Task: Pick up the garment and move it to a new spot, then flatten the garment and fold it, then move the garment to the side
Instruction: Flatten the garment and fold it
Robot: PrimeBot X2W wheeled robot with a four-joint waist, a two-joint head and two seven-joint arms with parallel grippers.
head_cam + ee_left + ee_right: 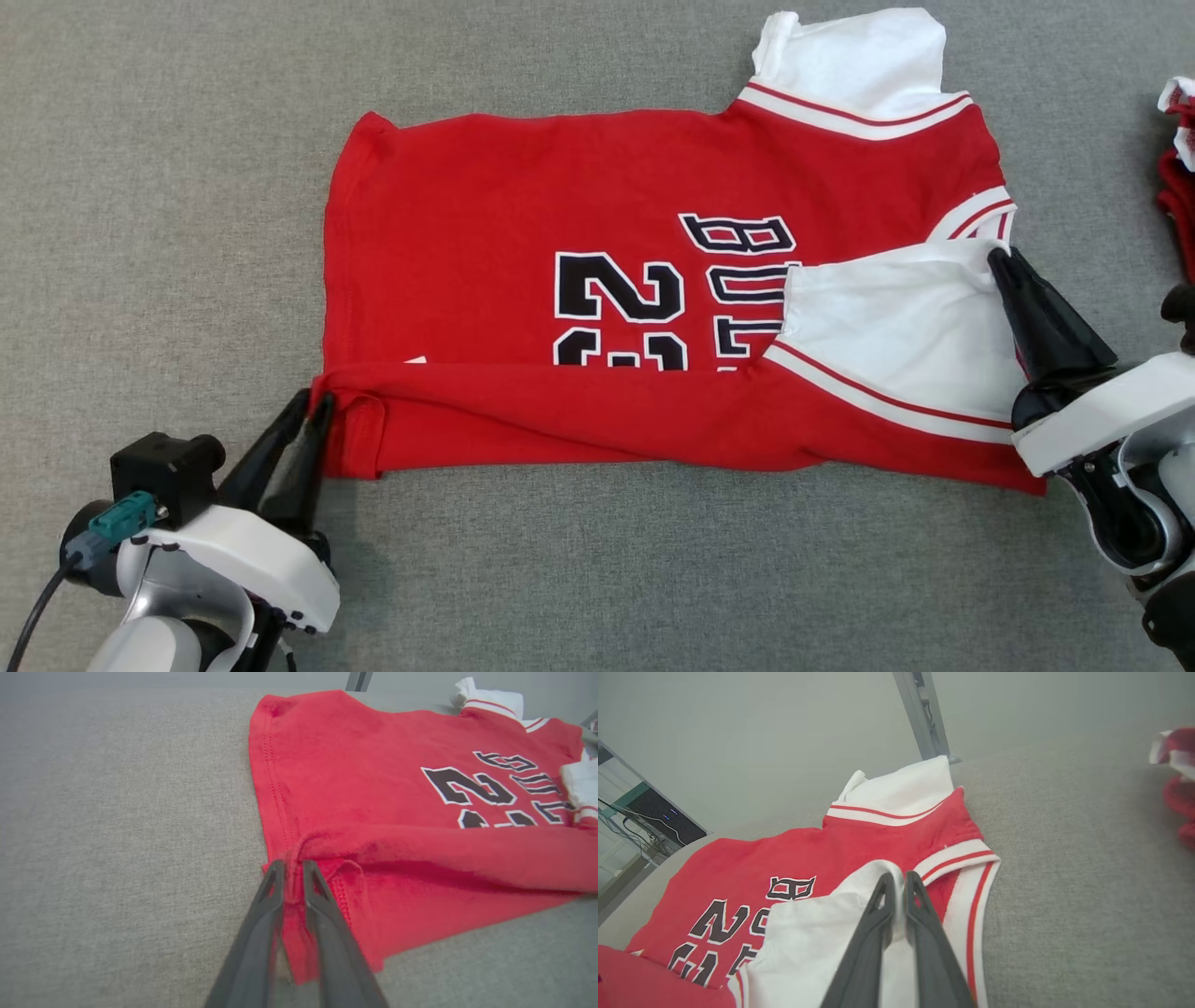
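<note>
**Head view, with details from both wrist views.** A red knit garment [560, 233] lies across the centre of the frame on a grey woven surface [187, 140]. It is a short-sleeved jersey with white sleeves, red-striped white trim and black, white-outlined print. Its lower edge is folded upward in a long, softly rumpled band. The band covers the lower part of the print, so the numerals and letters are cut off and cannot be read in full.

The left gripper [313, 406], at the lower left, is pinched tight on the folded hem corner. In the left wrist view, red cloth is squeezed between its two dark fingers [252, 942]. The right gripper [999, 254], at the right edge, is closed on the tip of the near white sleeve [896, 317], which lies folded over the chest.

A second red-and-white cloth [1178, 159] is cut off by the right edge, and what it is cannot be told. In the right wrist view a grey metal post [924, 714] rises beyond the surface against a blurred background.
</note>
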